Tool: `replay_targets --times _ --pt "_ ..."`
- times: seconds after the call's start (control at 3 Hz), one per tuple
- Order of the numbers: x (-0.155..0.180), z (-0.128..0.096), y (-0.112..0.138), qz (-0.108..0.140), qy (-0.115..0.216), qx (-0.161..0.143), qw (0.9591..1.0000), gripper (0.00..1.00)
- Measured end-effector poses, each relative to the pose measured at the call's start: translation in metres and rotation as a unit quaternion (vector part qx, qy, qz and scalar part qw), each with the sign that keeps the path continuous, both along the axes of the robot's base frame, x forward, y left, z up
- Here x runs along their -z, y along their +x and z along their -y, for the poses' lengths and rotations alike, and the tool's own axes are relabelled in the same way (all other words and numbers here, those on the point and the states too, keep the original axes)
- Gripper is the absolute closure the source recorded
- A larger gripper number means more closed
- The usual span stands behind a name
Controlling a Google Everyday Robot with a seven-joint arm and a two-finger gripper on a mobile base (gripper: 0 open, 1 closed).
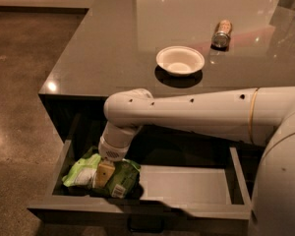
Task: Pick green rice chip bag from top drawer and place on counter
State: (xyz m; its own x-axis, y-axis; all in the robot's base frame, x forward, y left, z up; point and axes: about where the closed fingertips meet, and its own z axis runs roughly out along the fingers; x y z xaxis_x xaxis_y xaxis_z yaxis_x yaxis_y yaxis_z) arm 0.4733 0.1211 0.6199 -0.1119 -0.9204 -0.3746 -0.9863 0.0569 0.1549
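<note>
Green rice chip bag [81, 172], crinkly lime-green with a white label panel: lies in the left end of the wide shallow grey top drawer [187, 186], which stands open.

Tool [105, 173]: down inside the drawer, set on the bag's middle, hanging straight below the white jointed arm [196, 114]. Apart or clamped, cannot tell.

Bag sits directly under the tool, long axis left to right along the drawer front, a lobe showing on each side.

Judgement: the lift is straight up, then rearward.

Glossy grey-brown counter [113, 48] above carries a white round bowl [180, 60] and a small metal can [221, 32].
</note>
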Motion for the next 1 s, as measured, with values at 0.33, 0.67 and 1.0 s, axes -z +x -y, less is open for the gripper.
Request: replay_targets --times 0.33,0.67,1.0 --pt "0.004 0.004 0.001 0.0 -0.004 0.001 1.0 0.48" --pt "-0.023 0.009 0.001 0.023 0.018 -0.01 0.9995 0.71" --pt "-0.087 0.015 -0.003 0.079 0.076 -0.037 0.9932 0.99"
